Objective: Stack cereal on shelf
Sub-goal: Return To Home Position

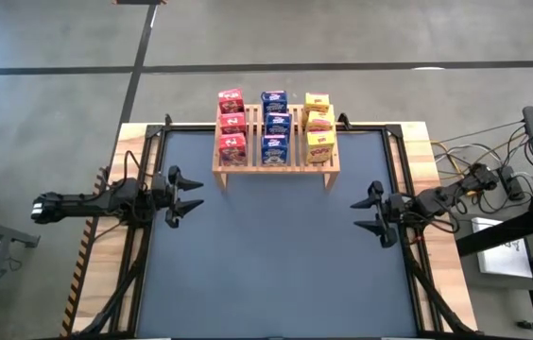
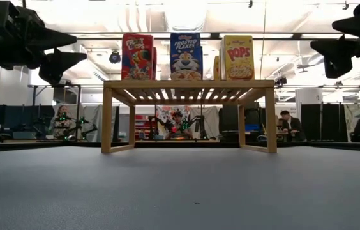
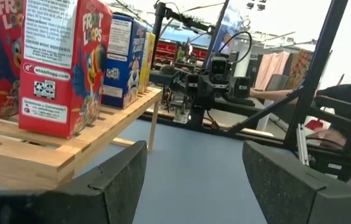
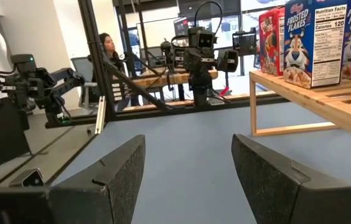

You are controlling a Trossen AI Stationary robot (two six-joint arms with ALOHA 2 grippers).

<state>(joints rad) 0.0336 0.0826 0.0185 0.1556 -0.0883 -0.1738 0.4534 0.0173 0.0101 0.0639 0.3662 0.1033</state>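
The light wooden slatted shelf [image 1: 276, 161] stands on its short legs at the far middle of the dark mat. On its top stand the cereal boxes in three rows: red [image 1: 231, 123], blue [image 1: 274, 125] and yellow [image 1: 318, 123]. In the low view the front red [image 2: 138, 57], blue [image 2: 186, 57] and yellow [image 2: 238, 57] boxes stand upright. My left gripper [image 1: 189, 195] hovers open above the mat's left side. My right gripper [image 1: 369, 213] hovers open above the right side. Neither touches anything.
The dark grey mat [image 1: 276, 274] spreads between the two arms, framed by black rails and the wooden table edge [image 1: 437, 179]. Cables and equipment [image 1: 512, 170] lie off the right side. People sit in the room beyond the table [image 2: 288, 124].
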